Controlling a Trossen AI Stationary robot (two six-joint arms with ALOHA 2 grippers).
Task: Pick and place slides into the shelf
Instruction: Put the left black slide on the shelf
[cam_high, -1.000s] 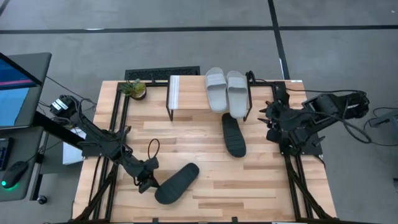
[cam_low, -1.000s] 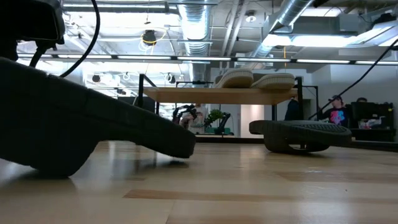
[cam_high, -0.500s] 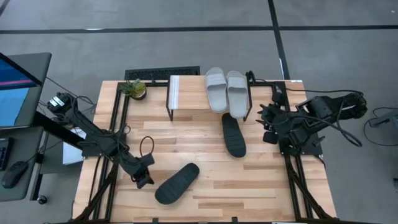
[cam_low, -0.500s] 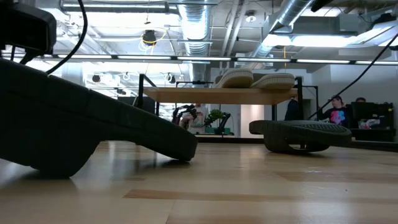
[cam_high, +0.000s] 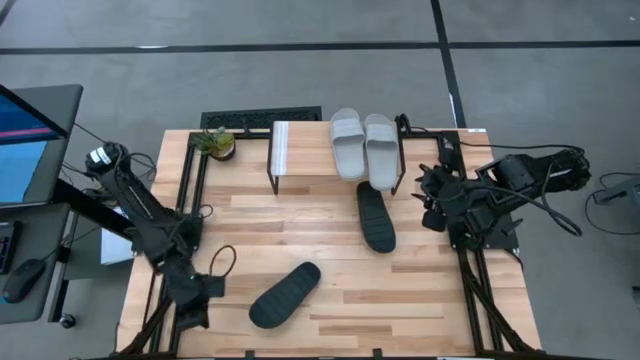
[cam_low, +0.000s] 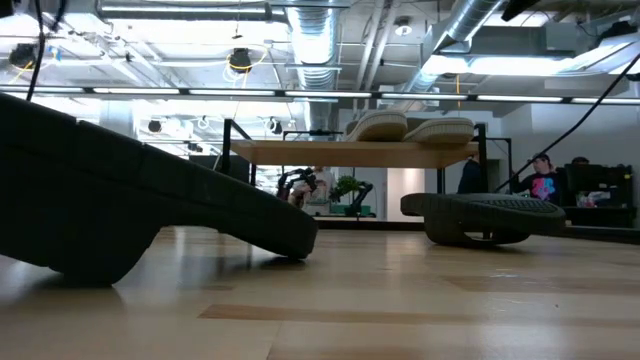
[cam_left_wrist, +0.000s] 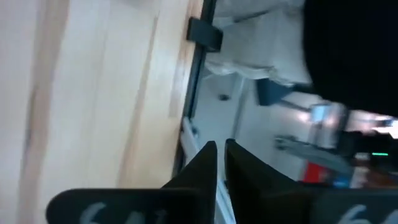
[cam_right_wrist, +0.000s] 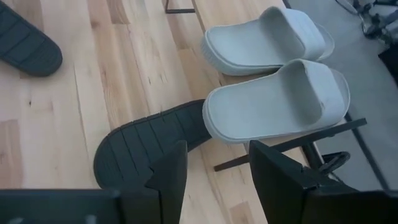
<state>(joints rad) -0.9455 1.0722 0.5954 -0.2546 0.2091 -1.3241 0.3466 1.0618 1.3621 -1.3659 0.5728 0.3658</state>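
Observation:
Two light grey slides (cam_high: 364, 146) lie side by side on the right half of the shelf (cam_high: 300, 150), also shown in the right wrist view (cam_right_wrist: 273, 99). One black slide (cam_high: 376, 216) lies sole up on the table, one end under the shelf's right end. The other black slide (cam_high: 285, 295) lies sole up near the table's near edge. My left gripper (cam_high: 195, 300) is shut and empty at the table's left near corner, left of that slide. My right gripper (cam_right_wrist: 214, 165) is open and empty near the table's right edge, right of the shelf.
A small potted plant (cam_high: 215, 143) stands at the table's far left corner beside the shelf. Black metal frames (cam_high: 190, 200) run along the table's left and right sides. Bare wood lies between the two black slides. A monitor (cam_high: 25, 140) stands left of the table.
My left gripper has drawn back from the near black slide's left end toward the table's left near corner, and its arm has left the low view. The slide stays on the table where it was. The right arm has barely moved.

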